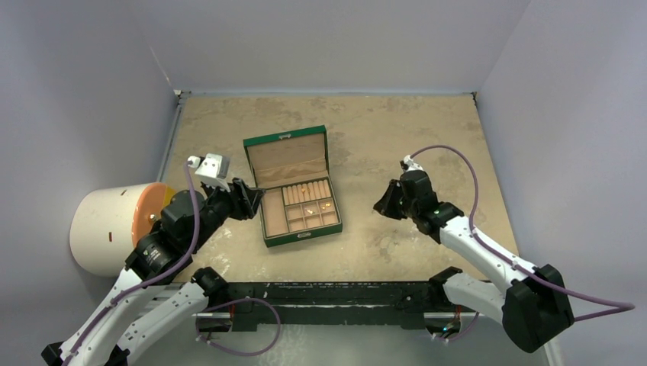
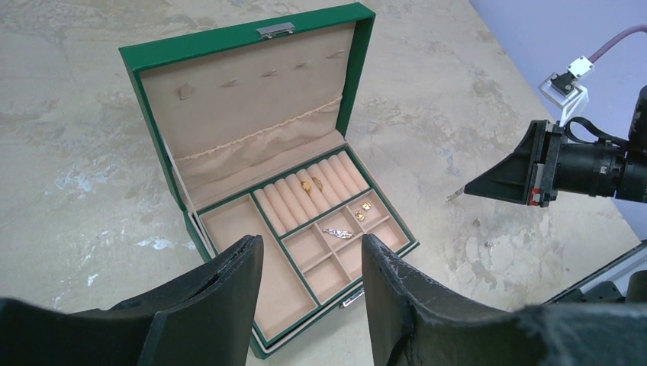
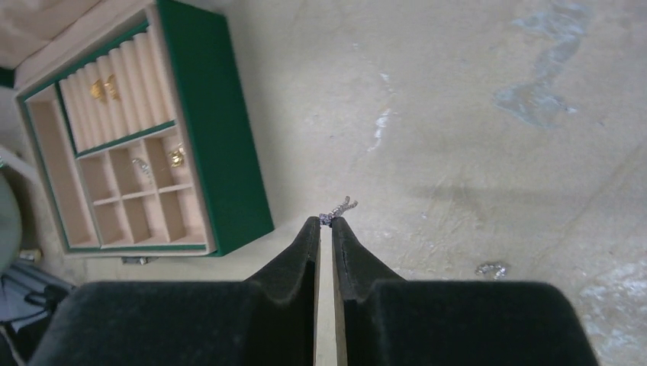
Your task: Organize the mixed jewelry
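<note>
Right of the green jewelry box (image 3: 221,152), right fingers (image 3: 305,244) pinch a small silver piece (image 3: 343,204) by the tips over the table (image 3: 458,114), likely for a clean drop into a compartment; left fingers (image 2: 229,282) hang half open near the box; a loose silver piece (image 3: 492,269) lies nearby.

silvery piece (image 3: 341,209) in the right tool (image 3: 326,221), too small to identify

Two gold rings (image 3: 103,89) sit in the ring rolls of the box (image 3: 221,152). Two gold earrings (image 3: 176,157) lie in a small compartment, with a silver piece (image 3: 140,164) in the next one. A thin silver earring (image 3: 341,207) is pinched at the tips of the right pincer (image 3: 326,221). Another silver bit (image 3: 492,269) lies on the surface (image 3: 458,114) nearby.
</note>
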`<state>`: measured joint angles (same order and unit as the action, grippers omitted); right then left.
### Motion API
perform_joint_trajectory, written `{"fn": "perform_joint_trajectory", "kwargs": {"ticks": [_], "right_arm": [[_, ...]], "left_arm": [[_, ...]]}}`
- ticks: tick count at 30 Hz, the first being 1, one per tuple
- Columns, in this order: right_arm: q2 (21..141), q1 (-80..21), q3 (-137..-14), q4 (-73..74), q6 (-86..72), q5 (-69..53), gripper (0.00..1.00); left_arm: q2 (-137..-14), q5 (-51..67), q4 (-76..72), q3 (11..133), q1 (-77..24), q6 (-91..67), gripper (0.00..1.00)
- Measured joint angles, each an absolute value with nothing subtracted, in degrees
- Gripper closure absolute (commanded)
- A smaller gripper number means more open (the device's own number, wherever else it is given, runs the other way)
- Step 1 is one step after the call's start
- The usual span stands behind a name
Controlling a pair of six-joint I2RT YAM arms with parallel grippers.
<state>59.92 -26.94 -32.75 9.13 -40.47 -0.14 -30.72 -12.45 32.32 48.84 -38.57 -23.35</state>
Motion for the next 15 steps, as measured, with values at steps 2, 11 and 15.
{"fn": "perform_joint_trajectory", "kwargs": {"ticks": [2, 11, 15], "right_arm": [[59.92, -26.94, -33.36, 8.45, -38.94, -2.66, 0.9], [61.47, -30.26, -40.21, 4.91, -34.28, -10.74, 0.89], [64.82, -35.46, -44.25, 3.29, -33.04, -11.73, 0.88]], "left_arm": [[-30.55, -12.45, 32.32, 48.84, -38.41, -23.31, 0.5], [-29.98, -12.43, 32.32, 48.84, -38.24, -23.14, 0.5], [-29.71, -12.43, 32.32, 48.84, -38.22, -23.14, 0.5]]}}
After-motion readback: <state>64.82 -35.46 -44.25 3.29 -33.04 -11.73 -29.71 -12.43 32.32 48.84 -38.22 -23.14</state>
